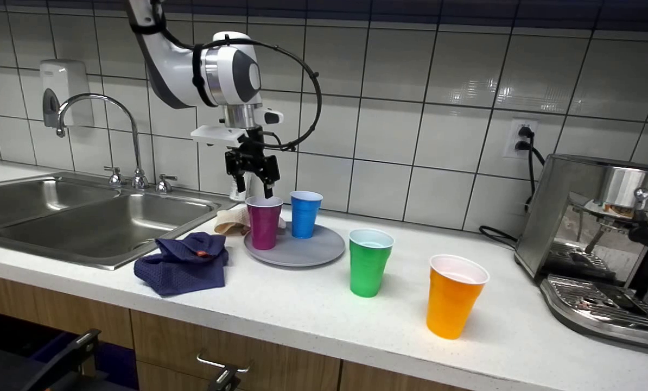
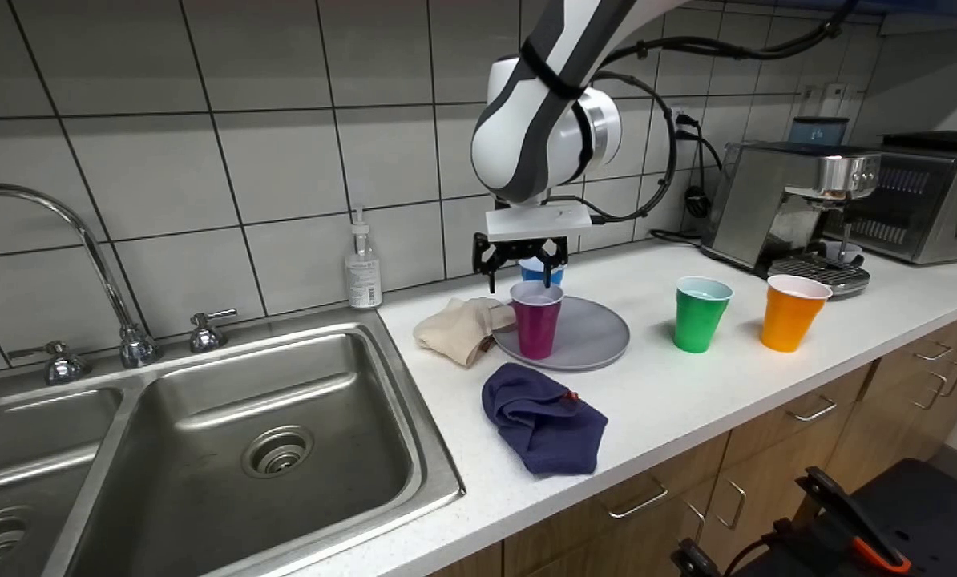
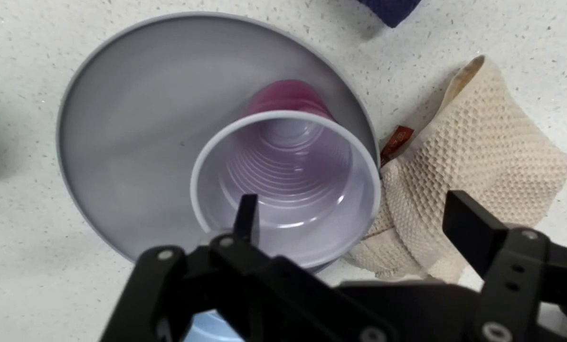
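My gripper (image 1: 254, 190) is open and empty, pointing down near the rim of a purple cup (image 1: 264, 225). In the wrist view the gripper (image 3: 352, 209) has one finger over the mouth of the purple cup (image 3: 288, 175); the other is over a beige cloth (image 3: 492, 152). I cannot tell whether a finger touches the rim. The purple cup stands upright on a grey plate (image 1: 326, 247). A blue cup (image 1: 305, 214) stands behind it on the plate; in an exterior view the blue cup (image 2: 533, 274) is partly hidden by the gripper (image 2: 519, 284) and purple cup.
A green cup (image 1: 368, 266) and an orange cup (image 1: 454, 298) stand right of the plate. A navy cloth (image 2: 547, 421) lies in front. A sink (image 2: 206, 497) with faucet (image 1: 134, 136), a soap bottle (image 2: 363, 272) and a coffee machine (image 1: 568, 217) flank the counter.
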You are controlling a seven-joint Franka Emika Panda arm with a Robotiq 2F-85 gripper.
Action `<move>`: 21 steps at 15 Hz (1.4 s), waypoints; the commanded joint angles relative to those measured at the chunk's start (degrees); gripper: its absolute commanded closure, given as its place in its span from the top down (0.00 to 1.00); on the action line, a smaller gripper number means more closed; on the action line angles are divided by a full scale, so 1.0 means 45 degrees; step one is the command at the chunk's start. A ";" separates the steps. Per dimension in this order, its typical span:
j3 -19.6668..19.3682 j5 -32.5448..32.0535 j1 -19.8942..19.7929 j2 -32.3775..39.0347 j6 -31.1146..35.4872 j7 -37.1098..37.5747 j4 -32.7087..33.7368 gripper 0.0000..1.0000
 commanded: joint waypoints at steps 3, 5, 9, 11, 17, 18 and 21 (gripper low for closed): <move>0.0029 0.0224 -0.0301 -0.1059 -0.0535 -0.0022 -0.0366 1.00; 0.0042 0.0431 -0.0508 -0.1337 -0.0587 -0.0101 -0.0502 1.00; -0.0024 0.0864 -0.1006 -0.1814 -0.0676 -0.0131 -0.0750 1.00; -0.0102 0.1123 -0.1293 -0.2001 -0.0764 -0.0026 -0.0864 1.00; -0.0380 0.1727 -0.2133 -0.2435 -0.1082 0.0009 -0.1084 1.00; -0.0443 0.1743 -0.2231 -0.2487 -0.1131 0.0075 -0.1098 1.00; -0.0708 0.1655 -0.2484 -0.2481 -0.1162 0.0438 -0.1069 1.00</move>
